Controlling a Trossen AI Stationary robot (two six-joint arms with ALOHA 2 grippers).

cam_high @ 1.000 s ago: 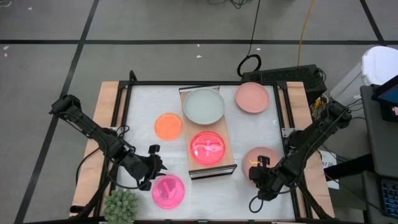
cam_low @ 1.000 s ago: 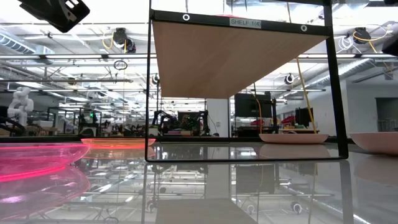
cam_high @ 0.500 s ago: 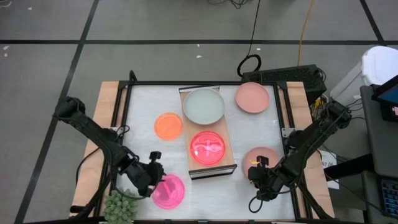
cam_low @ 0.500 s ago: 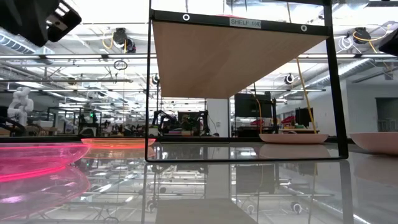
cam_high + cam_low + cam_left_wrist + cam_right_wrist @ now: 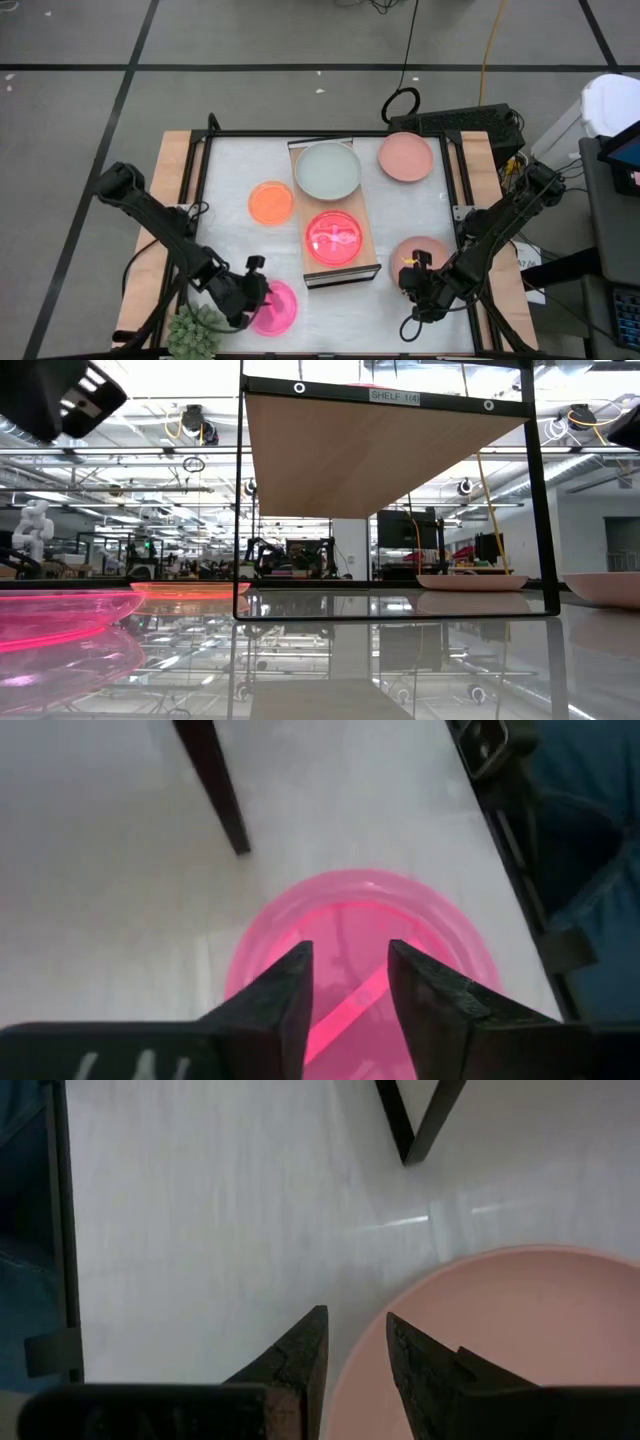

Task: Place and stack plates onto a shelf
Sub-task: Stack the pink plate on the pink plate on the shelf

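While the left pincer (image 5: 348, 982) hangs over the near rim of the hot pink plate (image 5: 272, 307) at the worktop's (image 5: 230, 180) front left, fingers parted with a gap and nothing gripped, the step in hand looks like grabbing that plate. To do it well, I'd drop so one finger goes inside the rim and one outside, clench on the edge only, lift level since the glossy plastic may slip, and steer clear of the spiky plant (image 5: 196, 330) just beside it. Right pincer (image 5: 355, 1342) is released too, fingers apart straddling the rim of a salmon plate (image 5: 420, 258) at front right, no clear contact. The shelf (image 5: 335, 215) in the middle carries a grey-green plate (image 5: 327, 169) at its far end and another hot pink plate (image 5: 332, 239) on the near part; whether anything is stacked under them can't be told. Orange plate (image 5: 270, 201) sits on the worktop left of the shelf, second salmon plate (image 5: 405, 156) far right, both off the shelf
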